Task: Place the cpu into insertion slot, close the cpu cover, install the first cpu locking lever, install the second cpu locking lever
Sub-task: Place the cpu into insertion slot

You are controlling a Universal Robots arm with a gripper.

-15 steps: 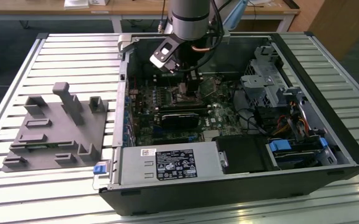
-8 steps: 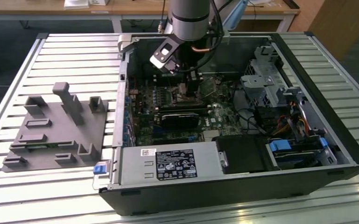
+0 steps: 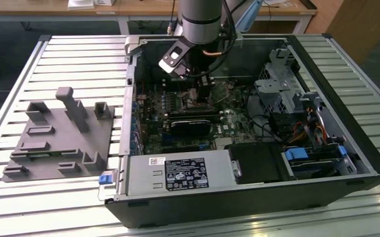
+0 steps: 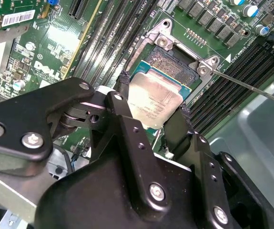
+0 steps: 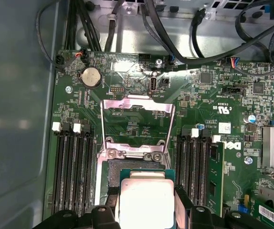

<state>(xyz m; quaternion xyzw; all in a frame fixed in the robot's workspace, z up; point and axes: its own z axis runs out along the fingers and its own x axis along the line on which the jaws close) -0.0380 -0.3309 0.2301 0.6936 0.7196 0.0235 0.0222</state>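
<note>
The flat, silvery square cpu (image 4: 156, 100) is gripped between the black fingers of the end effector (image 4: 154, 93), just over the dark insertion slot (image 4: 172, 64). The thin metal cpu cover (image 5: 137, 105) is seen hinged open.

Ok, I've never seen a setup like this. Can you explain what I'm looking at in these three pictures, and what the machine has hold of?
It is a single robot arm reaching down into an open computer case that lies on a slatted table. The exterior view is taken from a camera off the arm; a grey moulded holder sits on the table, on the exterior view's left of the case. Both wrist views come from cameras riding on the arm, looking down at the green circuit board. The gripper is shut on the cpu, a small silvery square chip, holding it just over the insertion slot. The cpu cover, a thin metal frame, is swung open. Whether the chip touches the slot I cannot tell.
</note>
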